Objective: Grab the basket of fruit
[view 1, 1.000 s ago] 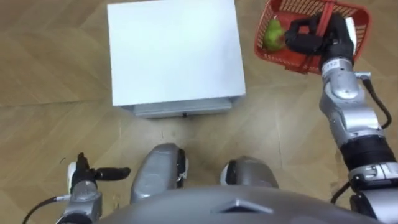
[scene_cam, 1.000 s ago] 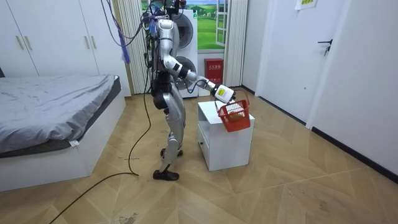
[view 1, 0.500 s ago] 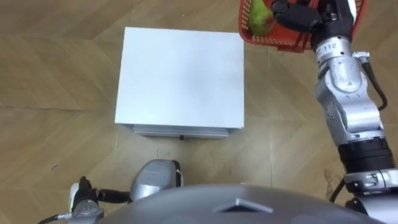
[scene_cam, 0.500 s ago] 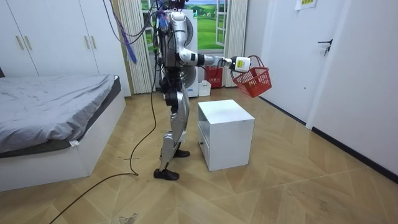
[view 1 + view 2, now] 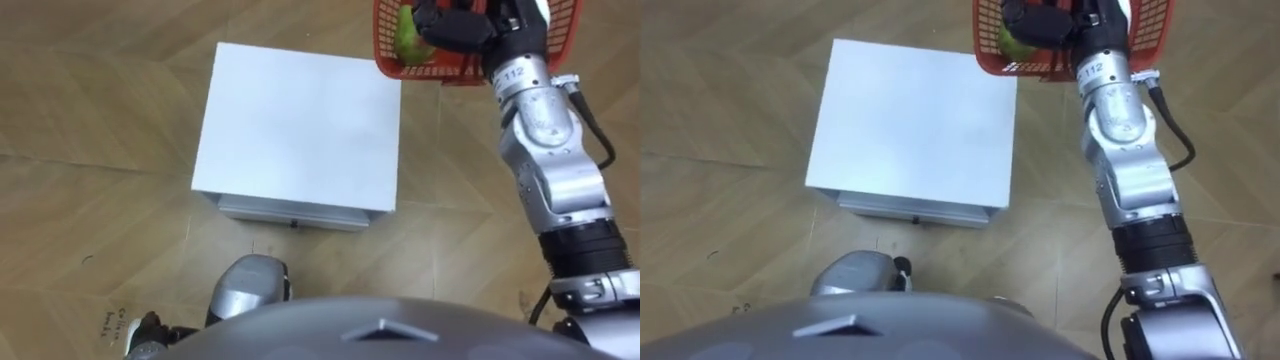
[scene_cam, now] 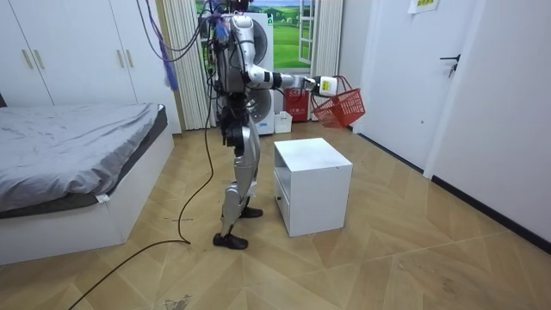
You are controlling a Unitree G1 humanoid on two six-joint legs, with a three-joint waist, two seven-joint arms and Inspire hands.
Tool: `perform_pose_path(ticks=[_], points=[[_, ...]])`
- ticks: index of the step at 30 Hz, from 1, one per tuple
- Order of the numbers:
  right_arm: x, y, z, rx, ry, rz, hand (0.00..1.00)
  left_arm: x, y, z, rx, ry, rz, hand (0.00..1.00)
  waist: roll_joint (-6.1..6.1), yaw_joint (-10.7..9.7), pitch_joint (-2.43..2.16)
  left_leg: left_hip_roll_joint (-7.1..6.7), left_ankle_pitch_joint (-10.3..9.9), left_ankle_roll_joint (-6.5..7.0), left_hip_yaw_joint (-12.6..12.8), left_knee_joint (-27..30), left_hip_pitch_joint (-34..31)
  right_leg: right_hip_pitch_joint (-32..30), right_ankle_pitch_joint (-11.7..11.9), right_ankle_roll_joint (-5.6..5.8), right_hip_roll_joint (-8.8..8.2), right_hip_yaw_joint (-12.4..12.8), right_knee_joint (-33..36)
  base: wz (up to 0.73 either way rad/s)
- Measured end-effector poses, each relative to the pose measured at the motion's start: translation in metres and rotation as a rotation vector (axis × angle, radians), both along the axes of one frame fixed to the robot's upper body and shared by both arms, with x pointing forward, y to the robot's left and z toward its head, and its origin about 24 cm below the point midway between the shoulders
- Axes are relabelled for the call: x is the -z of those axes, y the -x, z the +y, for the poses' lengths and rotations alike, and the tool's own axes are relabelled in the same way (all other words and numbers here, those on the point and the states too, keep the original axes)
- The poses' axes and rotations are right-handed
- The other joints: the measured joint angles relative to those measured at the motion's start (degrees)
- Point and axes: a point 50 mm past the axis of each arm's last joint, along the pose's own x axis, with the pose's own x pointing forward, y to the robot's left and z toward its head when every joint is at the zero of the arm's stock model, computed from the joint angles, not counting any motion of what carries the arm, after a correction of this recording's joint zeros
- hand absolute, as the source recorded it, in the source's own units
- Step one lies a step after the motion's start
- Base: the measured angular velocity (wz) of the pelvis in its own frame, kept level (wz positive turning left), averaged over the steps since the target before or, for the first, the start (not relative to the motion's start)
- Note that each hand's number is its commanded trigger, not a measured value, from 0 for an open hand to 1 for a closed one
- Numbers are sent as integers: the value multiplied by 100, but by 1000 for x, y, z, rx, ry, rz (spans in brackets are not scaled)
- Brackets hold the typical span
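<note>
One hand busy: R hand [image 5: 455, 22] fingers curled tight round handle of red fruit basket [image 5: 430, 70], green fruit [image 5: 406, 32] inside. Basket hangs in air off far-right corner of white cabinet [image 5: 300, 130], clear of its top. R arm stretched out at approx elbow height in room view. L hand [image 5: 148, 328] low at lower-left edge, open. Robot stands upright just beside cabinet, bed [image 6: 77, 146] on room view's left.
</note>
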Motion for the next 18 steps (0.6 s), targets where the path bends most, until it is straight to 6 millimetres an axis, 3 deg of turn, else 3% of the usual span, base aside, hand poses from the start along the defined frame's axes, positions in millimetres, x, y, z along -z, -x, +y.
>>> perform_pose_path(ticks=[1, 6, 11, 13, 15, 16, 18], points=[[1, 0, 3, -18, -9, 7, 100, 0, 0, 1, 1, -2, -2, 0, -28, 58, 3, -4, 2, 5, -2, 13, 1, 15, 0, 0, -16, -112, -2, 0], [9, 1, 18, -80, -44, 41, 100, -1, -1, 3, 3, -8, 2, 0, -40, 177, -2, -18, -4, 12, -49, 28, -21, 38, 2, -2, -18, -147, 29, 3], [26, 2, 23, -89, -45, 114, 100, -1, -8, 3, 8, -3, -13, 0, 33, 220, 41, -39, -60, 89, -15, 223, -256, -192, 1, 5, -79, -217, 350, 4], [34, 4, 29, -114, -58, 148, 100, 0, -8, 2, 9, 0, -12, 0, 86, 218, 50, -64, -92, 144, 0, 218, -292, -406, -9, 21, -169, -186, 776, -3], [47, 7, 30, -115, -61, 204, 100, 0, -14, 3, 12, 10, -22, 0, 135, 192, 54, -136, -112, 263, 10, 226, -257, -891, 3, 34, -485, -127, 1934, 12], [56, 9, 29, -107, -56, 240, 100, -1, -20, 5, 17, 11, -38, 0, 150, 190, 59, -216, -149, 329, 19, 270, -184, -1090, 90, 55, -649, -56, 2483, 10], [63, 12, 30, -112, -48, 273, 100, -2, -23, 8, 29, 4, -48, 0, 213, 219, 83, -269, -218, 432, 34, 365, -107, -1340, 359, -6, -796, 73, 3123, 3]])
